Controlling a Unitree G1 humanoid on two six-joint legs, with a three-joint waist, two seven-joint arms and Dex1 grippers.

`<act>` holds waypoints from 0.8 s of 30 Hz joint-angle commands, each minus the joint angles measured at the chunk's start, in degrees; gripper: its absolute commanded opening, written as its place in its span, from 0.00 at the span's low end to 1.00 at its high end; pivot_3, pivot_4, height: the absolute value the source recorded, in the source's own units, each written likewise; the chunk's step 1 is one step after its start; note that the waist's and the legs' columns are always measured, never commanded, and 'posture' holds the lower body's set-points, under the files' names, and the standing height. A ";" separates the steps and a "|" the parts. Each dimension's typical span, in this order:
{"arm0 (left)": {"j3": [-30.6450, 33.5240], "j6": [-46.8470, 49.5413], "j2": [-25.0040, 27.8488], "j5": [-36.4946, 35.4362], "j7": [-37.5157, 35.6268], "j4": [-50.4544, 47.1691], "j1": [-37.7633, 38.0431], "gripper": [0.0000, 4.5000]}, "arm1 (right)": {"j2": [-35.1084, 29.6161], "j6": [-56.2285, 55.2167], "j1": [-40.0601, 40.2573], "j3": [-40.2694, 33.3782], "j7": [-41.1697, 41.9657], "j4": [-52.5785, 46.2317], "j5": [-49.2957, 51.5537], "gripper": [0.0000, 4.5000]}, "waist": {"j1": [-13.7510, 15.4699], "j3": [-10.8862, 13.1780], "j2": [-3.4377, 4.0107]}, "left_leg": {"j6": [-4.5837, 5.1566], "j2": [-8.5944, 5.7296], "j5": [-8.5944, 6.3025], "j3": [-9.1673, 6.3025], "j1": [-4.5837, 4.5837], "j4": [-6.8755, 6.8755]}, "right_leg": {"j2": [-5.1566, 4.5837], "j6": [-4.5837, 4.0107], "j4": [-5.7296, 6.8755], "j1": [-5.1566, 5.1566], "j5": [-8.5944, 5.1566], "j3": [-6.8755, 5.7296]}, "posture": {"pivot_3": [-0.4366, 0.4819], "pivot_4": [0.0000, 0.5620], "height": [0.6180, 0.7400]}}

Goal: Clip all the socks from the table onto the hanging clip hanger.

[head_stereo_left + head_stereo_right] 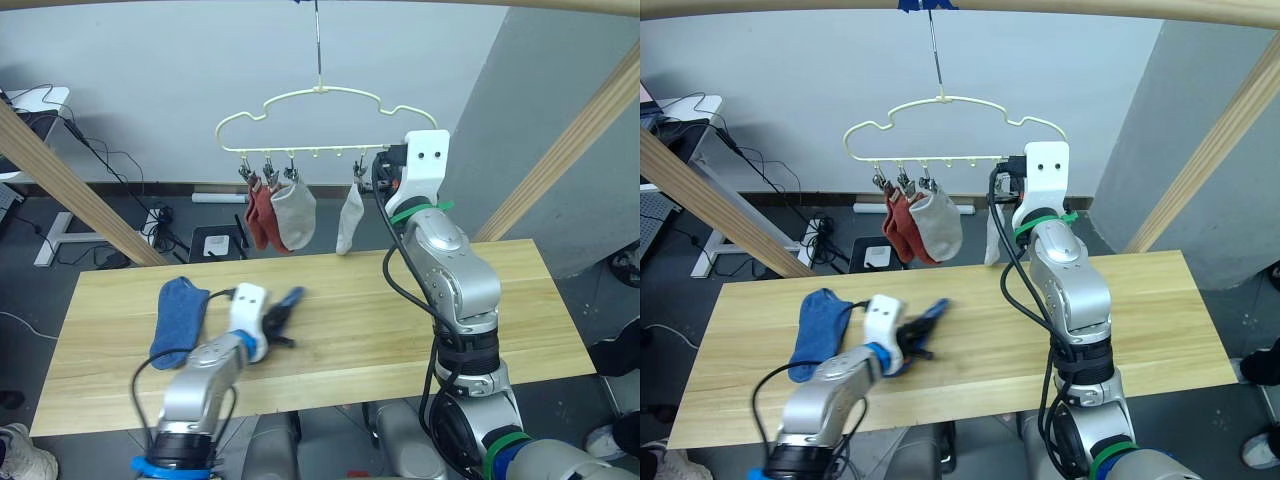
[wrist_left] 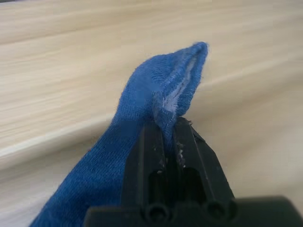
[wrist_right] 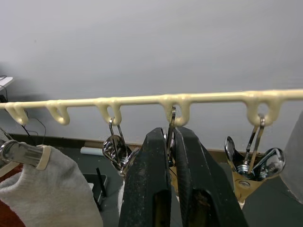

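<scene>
blue sock [image 2: 156,99] in left gripper [image 2: 171,124]

Behind your rig you've got a plain pale grey wall [image 1: 150,80] w/ a dark skirting strip at its foot. Dark grey floor [image 1: 30,290] below, black cables [image 1: 110,165] trailing across it. Slanted pale round wooden frame poles [image 1: 570,150] either side; white desk leg [image 1: 55,240] far left.
</scene>
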 commanded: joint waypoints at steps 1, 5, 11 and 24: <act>-2.90 0.79 -3.69 -2.46 0.07 -6.47 -4.31 0.00 | -0.08 0.11 -1.41 -0.56 -0.14 -3.23 0.70 0.00 | -0.26 0.00 0.00 | 0.00 -0.02 0.00 0.00 0.00 0.00 | 0.04 0.00 0.00 0.00 0.00 0.00 | 0.20 0.47 1.00; -3.97 -0.61 -10.45 -1.89 4.17 -5.97 -9.43 0.00 | -0.28 0.63 -1.53 -0.55 -0.17 -3.75 0.70 0.00 | -0.71 0.00 0.00 | 0.00 -0.02 0.00 -0.02 0.01 -0.02 | 0.10 0.00 0.01 0.01 0.00 0.01 | 0.20 0.47 1.00; -2.63 -6.24 -18.03 -0.42 9.80 0.37 -15.49 0.00 | -0.56 1.02 -1.67 -0.47 -0.17 -4.18 0.56 0.00 | -1.10 0.00 0.00 | 0.00 -0.03 0.00 -0.01 0.01 -0.02 | 0.16 0.02 -0.01 0.00 -0.01 0.03 | 0.18 0.47 1.00; -2.56 -12.81 -24.03 0.18 17.91 5.48 -20.33 0.00 | -0.45 1.86 -1.96 -0.49 -0.23 -4.56 0.71 0.00 | -2.29 0.01 -0.01 | 0.01 -0.05 0.00 -0.01 -0.02 -0.06 | 0.17 0.07 -0.08 0.01 -0.04 0.04 | 0.17 0.47 1.00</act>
